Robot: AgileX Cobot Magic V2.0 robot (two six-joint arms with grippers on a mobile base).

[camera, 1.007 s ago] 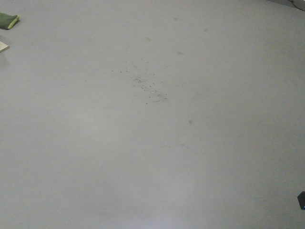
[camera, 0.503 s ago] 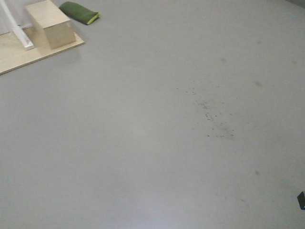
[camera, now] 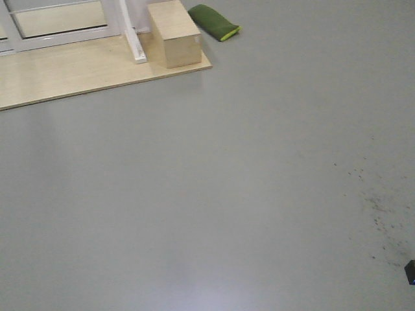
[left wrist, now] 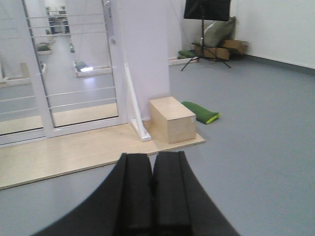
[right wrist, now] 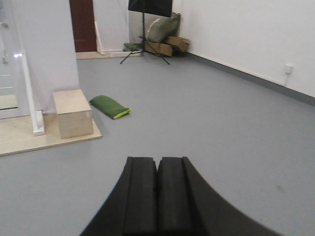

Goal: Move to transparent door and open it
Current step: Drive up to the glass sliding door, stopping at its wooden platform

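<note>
The transparent door (left wrist: 78, 73) is a white-framed glass panel with thin white bars, standing far ahead at the upper left of the left wrist view. A grey handle (left wrist: 112, 29) shows on its right stile. Only its bottom edge (camera: 61, 18) shows at the top left of the front view. A similar glass panel (left wrist: 17, 88) stands to its left. My left gripper (left wrist: 151, 155) is shut and empty, well short of the door. My right gripper (right wrist: 157, 159) is shut and empty over the bare grey floor.
A light wooden platform (camera: 71, 71) lies in front of the door. A wooden box (camera: 174, 32) and a slanted white post (camera: 133, 35) stand at its right end. A green bag (camera: 214, 21) lies on the floor beside the box. A black stand (left wrist: 204, 19) and boxes stand at the far wall.
The front view has swung left: the floor specks slid to the right edge, and the platform, box, green bag and the door's bottom edge have come further into view.
</note>
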